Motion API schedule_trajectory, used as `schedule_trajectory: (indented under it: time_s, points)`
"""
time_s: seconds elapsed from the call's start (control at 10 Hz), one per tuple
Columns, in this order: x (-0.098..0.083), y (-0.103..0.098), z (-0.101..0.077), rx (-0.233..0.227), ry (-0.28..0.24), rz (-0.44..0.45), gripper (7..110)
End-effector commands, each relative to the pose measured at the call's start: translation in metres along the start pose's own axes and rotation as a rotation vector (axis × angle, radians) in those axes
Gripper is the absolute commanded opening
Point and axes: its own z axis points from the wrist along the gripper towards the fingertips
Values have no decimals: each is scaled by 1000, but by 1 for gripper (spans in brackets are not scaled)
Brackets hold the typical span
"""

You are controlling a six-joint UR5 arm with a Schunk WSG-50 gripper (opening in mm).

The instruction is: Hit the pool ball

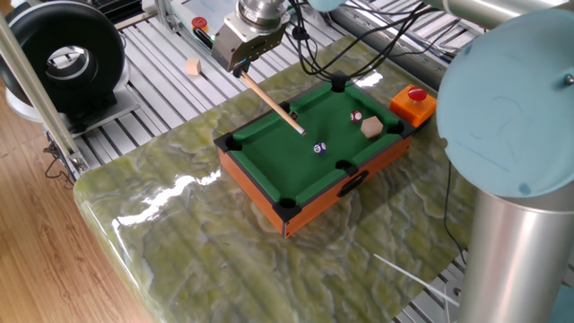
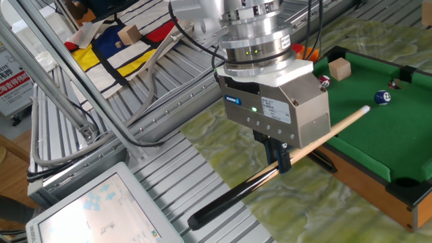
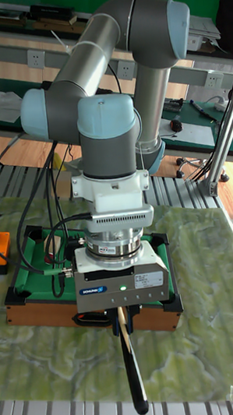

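Clearly the gripper [image 2: 284, 160] is clamped on a pool cue [image 2: 317, 145], its two fingers pinching the pale wooden shaft near the join with the dark butt, which trails behind and below the gripper. Ahead of the gripper, the cue's light tip reaches over the near rail of the toy pool table [image 1: 269, 202] and hangs above the green felt.

Just beyond that tip, a little farther out along the cue's line, sits the pool ball [image 1: 318, 148], alone on open felt and apart from everything else. It looks hard, smooth and very light, so I judge it will roll freely at a gentle tap; an off-centre touch could send it skidding sideways. It is not a thing to grasp: the tip should meet it squarely at mid-height.

As for what the table holds, farther from the gripper and off to one side lie a red-and-white ball [image 1: 356, 117] and a wooden cube [image 1: 372, 127], close together near the far rail. The corner pockets that show look dark; whether anything sits in them I cannot tell. An orange box with a red button [image 1: 413, 101] stands on the counter [image 1: 179, 242] beyond the table.
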Motion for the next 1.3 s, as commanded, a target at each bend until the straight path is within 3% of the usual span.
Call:
schedule_trajectory:
  time_s: [0.0, 0.6, 1.2]
  points:
    - [2, 0, -2, -12, -9, 4, 7]
    - [7, 8, -6, -36, -26, 13, 7]
    - [-3, 7, -7, -33, -52, -5, 7]
